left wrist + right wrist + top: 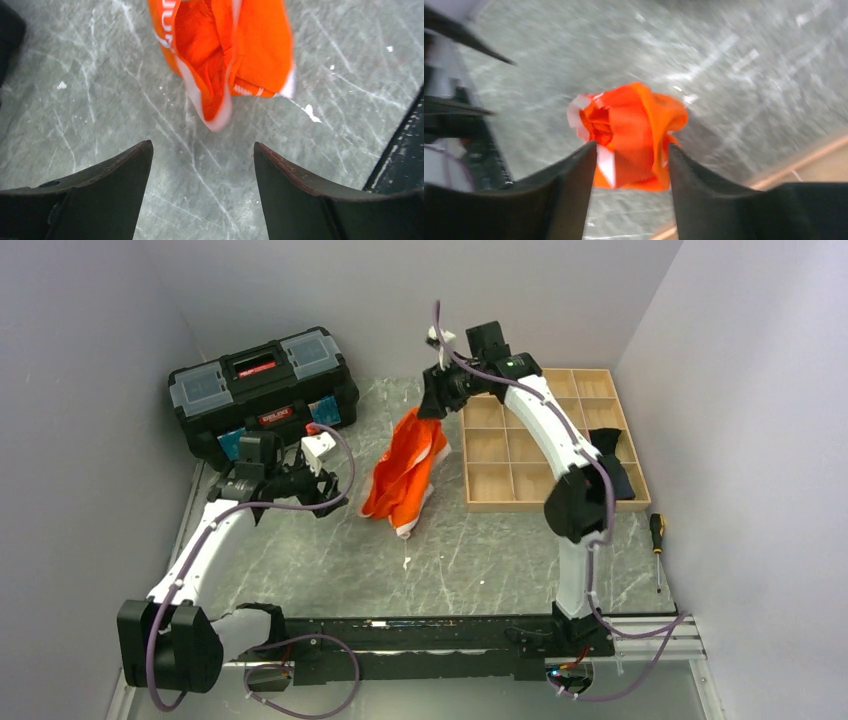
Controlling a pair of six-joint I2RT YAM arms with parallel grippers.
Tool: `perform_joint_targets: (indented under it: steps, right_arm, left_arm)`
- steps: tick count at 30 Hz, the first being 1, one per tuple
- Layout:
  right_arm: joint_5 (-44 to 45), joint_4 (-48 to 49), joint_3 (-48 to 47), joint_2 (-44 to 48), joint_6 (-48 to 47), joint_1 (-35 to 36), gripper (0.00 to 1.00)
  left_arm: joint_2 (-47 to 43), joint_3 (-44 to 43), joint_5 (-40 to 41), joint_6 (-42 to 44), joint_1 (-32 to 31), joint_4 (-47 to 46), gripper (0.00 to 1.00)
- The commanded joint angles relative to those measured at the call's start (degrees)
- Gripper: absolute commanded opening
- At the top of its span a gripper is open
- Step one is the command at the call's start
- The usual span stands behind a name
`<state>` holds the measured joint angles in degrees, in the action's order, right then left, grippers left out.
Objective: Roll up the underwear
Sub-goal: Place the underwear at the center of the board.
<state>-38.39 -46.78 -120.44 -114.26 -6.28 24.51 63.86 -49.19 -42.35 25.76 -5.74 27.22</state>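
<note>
Nearest you, your left pincer stands wide open and empty, with the lower hem of the underwear just ahead of its tips. Close there and I judge you may catch only the white trim or a single layer, so the bunch twists instead of lying flat for rolling. Beyond it, your right pincer is opening, letting go of a wad at the upper end, and the cloth hangs below it toward the counter. A wad grips unevenly, so a quick swing could let layers slip out or drag them into the wooden tray just beside that pincer. The fabric is soft, limp and creased lengthwise; the counter is hard, smooth, grey-veined stone; the tray is rigid, with square cells.
</note>
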Motion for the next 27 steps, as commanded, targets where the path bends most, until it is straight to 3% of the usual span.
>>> perform_joint_targets:
  steps: [1, 4, 7, 12, 18, 27]
  right_arm:
    - [3.8, -5.9, -0.9, -12.0, -2.8, -3.5, 0.65]
    - [5.1, -4.8, 1.4, -12.9, -4.8, -3.9, 0.78]
    - [3.3, -0.5, 7.8, -8.0, -5.9, -3.9, 0.81]
    - [-1.8, 3.4, 18.2, 2.5, -9.9, -2.4, 0.8]
    - [-8.2, 11.1, 35.4, 16.3, -12.6, -0.3, 0.75]
    - [-7.9, 9.8, 42.9, 22.0, -15.7, 1.4, 0.72]
  left_arm:
    - [3.1, -1.1, 6.8, -1.0, -0.6, -1.6, 0.79]
    - [5.5, -1.5, 6.8, -0.4, -0.7, -0.5, 0.79]
    - [5.8, -0.6, 3.0, 0.6, -1.7, -0.7, 0.79]
    - [9.0, -1.1, 1.3, 1.8, -5.6, -3.3, 0.79]
    - [21.4, -9.0, -4.5, -3.5, -6.0, -5.2, 0.72]
    - [41.4, -27.1, -6.6, -11.6, -7.8, -1.0, 0.61]
